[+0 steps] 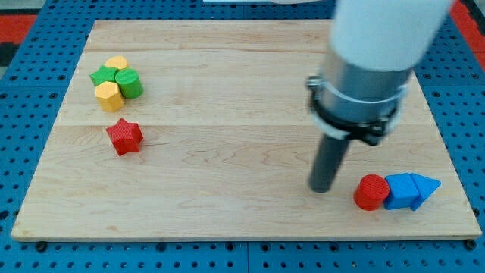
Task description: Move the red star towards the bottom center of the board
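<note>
- Dark and matte, the rod comes down from a grey collar under the wide white arm body at the view's upper right; my tip [321,189] rests on the board in the right half, toward the view's bottom.
- My tip is bare and touches no block; it has no jaws to be apart or together, and nothing is clamped on it.
- Just to the view's right of my tip, with a narrow strip of wood between, sits a red cylinder [370,192].
- The red cylinder touches a blue block [400,191] on its right, and a blue triangular block [424,186] lies against that one, its point facing the view's right edge. The three form a short row near the bottom right corner.
- The red star [124,136] lies well apart from my tip, far across the board on the view's left side, about halfway down, standing alone.
- Above the red star, near the top left corner, four blocks huddle together: a yellow block [117,63] at the top, a green star-like block [103,76] to its left, a green cylinder [130,84] on the right and a yellow hexagonal block [108,96] at the bottom.
- All of it rests on a pale wooden board [227,152], which lies on a blue perforated surface [23,106]; a strip of red shows at the view's top left corner.
</note>
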{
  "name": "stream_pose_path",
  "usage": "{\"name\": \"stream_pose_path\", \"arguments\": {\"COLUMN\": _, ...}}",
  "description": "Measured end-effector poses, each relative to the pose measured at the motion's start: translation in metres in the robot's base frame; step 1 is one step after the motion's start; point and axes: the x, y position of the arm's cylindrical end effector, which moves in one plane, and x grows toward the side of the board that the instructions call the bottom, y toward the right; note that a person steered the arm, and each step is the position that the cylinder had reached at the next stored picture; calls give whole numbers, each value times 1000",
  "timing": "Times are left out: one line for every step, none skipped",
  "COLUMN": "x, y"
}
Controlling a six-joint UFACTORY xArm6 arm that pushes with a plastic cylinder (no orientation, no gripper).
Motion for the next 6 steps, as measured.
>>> {"name": "stream_pose_path", "arguments": {"x": 3, "y": -84}}
{"name": "stream_pose_path", "arguments": {"x": 3, "y": -183}}
{"name": "stream_pose_path", "arguments": {"x": -4, "y": -271}}
{"name": "stream_pose_path", "arguments": {"x": -28, "y": -325}}
{"name": "stream_pose_path", "arguments": {"x": -71, "y": -339}}
{"name": "stream_pose_path", "arguments": {"x": -91, "y": -286}}
